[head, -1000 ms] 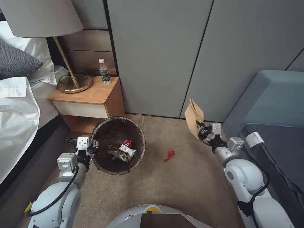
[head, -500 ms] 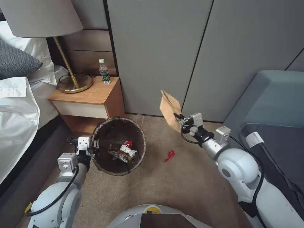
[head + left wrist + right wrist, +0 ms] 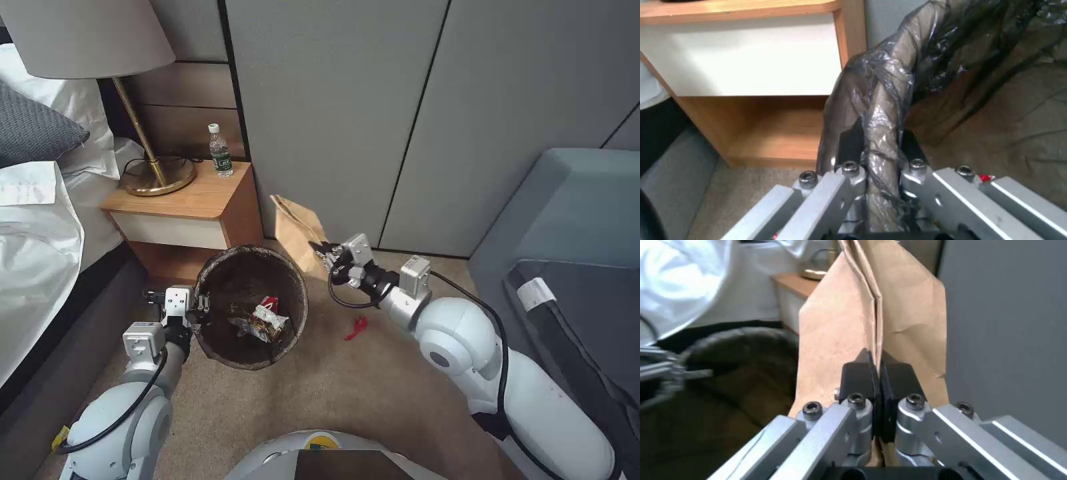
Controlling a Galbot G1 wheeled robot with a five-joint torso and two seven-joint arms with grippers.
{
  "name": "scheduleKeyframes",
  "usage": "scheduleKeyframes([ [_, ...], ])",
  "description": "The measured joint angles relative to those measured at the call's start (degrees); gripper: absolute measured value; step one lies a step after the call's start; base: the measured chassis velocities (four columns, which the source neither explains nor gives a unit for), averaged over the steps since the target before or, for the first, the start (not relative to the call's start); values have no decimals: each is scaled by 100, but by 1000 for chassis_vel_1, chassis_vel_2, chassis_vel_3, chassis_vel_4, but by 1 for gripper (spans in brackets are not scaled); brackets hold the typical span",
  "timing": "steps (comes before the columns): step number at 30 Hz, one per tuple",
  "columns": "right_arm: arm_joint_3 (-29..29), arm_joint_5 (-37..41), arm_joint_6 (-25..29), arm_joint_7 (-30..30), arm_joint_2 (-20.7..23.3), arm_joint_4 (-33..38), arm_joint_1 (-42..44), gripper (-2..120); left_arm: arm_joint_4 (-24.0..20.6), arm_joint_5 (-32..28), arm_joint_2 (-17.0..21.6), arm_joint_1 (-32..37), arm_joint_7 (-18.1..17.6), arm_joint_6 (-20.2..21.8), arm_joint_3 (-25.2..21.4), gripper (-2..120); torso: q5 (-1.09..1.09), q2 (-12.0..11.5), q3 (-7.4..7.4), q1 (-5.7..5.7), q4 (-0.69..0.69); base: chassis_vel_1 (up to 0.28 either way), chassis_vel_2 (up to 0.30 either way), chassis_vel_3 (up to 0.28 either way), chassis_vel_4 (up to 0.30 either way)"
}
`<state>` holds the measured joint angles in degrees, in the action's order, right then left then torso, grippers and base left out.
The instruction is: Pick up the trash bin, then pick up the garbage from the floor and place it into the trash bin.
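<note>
- Left gripper point(image 3: 200, 308): low on the robot's left side, pads pressed together on the bag-lined rim of the trash bin point(image 3: 293, 313). In the left wrist view the left gripper point(image 3: 880, 150) pinches the rim fold of the dark liner between both black pads.
- Trash bin: upright, just in front of the nightstand point(image 3: 193, 200), mouth open upward. Crumpled red-and-white packets point(image 3: 263, 319) lie at its bottom.
- Small red scrap point(image 3: 358, 327): on the carpet point(image 3: 373, 393), just to the right of the bin, below the right forearm.
- Right gripper point(image 3: 321, 250): raised above the floor, just beside the bin's far right rim, pads clamped on the lower edge of the flattened brown paper bag point(image 3: 297, 227). The right wrist view shows the right gripper point(image 3: 878, 373) with pads tight together on the bag's folded edge point(image 3: 876, 323).
- Paper bag: held on edge, off the carpet, to the right of the nightstand, in front of the grey wall panels point(image 3: 333, 120), not yet over the bin mouth.
- Farther back: lamp point(image 3: 143, 133) and clear water bottle point(image 3: 220, 152) on the nightstand top.
</note>
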<state>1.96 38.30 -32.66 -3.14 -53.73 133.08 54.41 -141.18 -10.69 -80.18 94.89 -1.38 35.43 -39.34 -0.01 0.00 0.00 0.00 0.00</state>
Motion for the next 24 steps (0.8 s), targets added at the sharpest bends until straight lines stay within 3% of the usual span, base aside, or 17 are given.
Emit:
scheduleKeyframes([
  [12,-1273,172,-119,-111,-28,-146,-900,0,-3,24,-12,7,-4,29,16,3,0,0,0,0,0,0,0,0,0],
  [24,-2033,-59,-136,-296,-146,-463,-1144,0,-40,84,-70,47,-5,19,69,3,0,0,0,0,-1,0,0,0,0],
])
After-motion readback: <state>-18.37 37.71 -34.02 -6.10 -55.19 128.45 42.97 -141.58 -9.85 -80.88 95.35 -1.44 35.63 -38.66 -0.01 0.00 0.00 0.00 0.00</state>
